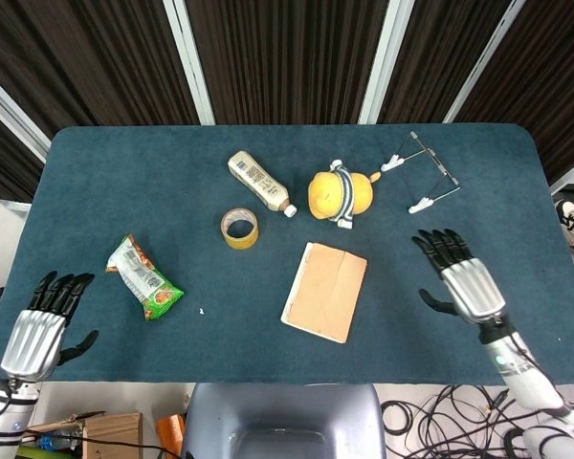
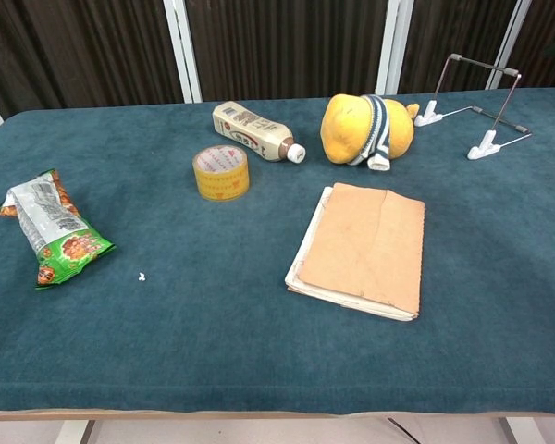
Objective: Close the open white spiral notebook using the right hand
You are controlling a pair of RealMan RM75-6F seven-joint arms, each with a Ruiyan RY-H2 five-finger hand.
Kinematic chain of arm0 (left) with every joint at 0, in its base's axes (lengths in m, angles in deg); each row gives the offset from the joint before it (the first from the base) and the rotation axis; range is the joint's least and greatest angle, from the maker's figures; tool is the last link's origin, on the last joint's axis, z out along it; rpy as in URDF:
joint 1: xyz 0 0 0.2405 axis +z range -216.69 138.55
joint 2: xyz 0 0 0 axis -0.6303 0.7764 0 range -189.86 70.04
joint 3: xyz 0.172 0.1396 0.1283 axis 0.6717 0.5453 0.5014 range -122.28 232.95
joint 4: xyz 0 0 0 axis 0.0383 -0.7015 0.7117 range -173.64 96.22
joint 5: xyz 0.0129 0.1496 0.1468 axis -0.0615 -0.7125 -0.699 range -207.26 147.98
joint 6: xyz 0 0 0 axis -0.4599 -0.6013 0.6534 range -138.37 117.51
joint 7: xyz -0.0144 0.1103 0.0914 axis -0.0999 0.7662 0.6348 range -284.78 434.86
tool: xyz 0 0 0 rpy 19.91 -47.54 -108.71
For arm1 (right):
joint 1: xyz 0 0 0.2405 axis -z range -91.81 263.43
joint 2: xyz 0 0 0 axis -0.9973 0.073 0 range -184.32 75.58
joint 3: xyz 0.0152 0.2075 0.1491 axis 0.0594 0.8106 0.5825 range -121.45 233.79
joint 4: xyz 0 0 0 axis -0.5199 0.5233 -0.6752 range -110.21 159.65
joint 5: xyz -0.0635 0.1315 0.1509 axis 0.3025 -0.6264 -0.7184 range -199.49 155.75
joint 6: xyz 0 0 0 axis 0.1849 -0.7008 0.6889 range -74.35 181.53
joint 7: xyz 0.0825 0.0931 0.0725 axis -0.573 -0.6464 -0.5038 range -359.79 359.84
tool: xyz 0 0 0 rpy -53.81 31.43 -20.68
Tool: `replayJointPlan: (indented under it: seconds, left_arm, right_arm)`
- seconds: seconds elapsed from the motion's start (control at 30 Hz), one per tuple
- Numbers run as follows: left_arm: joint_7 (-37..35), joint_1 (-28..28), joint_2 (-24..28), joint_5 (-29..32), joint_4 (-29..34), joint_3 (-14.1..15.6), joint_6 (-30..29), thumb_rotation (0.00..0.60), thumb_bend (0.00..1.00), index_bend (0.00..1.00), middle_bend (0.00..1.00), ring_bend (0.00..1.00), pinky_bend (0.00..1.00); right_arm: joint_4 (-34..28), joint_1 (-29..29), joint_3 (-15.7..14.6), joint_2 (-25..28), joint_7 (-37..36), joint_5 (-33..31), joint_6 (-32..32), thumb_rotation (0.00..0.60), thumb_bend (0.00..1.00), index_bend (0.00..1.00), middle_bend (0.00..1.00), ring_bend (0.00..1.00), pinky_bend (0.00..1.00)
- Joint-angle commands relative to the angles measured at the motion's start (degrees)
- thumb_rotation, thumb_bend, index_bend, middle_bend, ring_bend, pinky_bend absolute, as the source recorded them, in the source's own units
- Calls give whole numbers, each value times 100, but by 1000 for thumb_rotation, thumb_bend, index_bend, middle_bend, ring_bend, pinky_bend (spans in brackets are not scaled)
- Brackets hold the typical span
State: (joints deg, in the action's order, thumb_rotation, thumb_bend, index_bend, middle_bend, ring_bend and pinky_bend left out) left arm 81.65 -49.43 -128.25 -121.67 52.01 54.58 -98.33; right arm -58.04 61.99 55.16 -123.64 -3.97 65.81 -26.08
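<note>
Right hand: I have my right hand (image 1: pixel 462 277) hanging over bare table near the right edge, fingers spread wide, thumb out to the side, nothing in it and nothing under it but cloth. Only the head view shows it whole; the chest view has just a dark fingertip at its upper right edge.
Right hand to notebook: well apart, the hand off to the right of the book with open blue table between them.
Notebook: the spiral notebook (image 1: pixel 325 291) lies flat and closed near the middle of the table, brown cover up, white page edges showing along its left and near sides. In the chest view (image 2: pixel 363 248) the cover sits slightly askew on the pages, with a faint crease running down it.
Left hand: my left hand (image 1: pixel 40 328) is at the near left corner, fingers fanned apart, holding nothing.
Snack packet: the green snack packet (image 1: pixel 143 277) lies right of that hand, not touching it.
Tape roll: the yellow tape roll (image 1: pixel 240 229) sits up-left of the notebook, apart from it.
Bottle: the small labelled bottle (image 1: pixel 260 182) lies on its side just beyond the tape.
Plush toy: the yellow plush toy (image 1: pixel 340 193) with a striped scarf rests just beyond the notebook's far edge.
Wire stand: the wire stand (image 1: pixel 423 176) stands at the far right.
Table: the blue cloth table (image 1: pixel 115 172) carries everything.
</note>
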Motion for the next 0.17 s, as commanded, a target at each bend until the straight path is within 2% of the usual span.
replayJointPlan:
  seconds: [0.03, 0.17]
  left_arm:
    - [38, 171, 66, 174, -24, 46, -21, 600, 240, 120, 152, 119, 90]
    - [28, 290, 45, 235, -42, 82, -77, 600, 241, 120, 152, 118, 89]
  right_arm:
    - [-877, 717, -154, 761, 398, -515, -293, 600, 156, 0, 0, 0, 0]
    - [-947, 1007, -225, 800, 293, -530, -431, 600, 156, 0, 0, 0, 0]
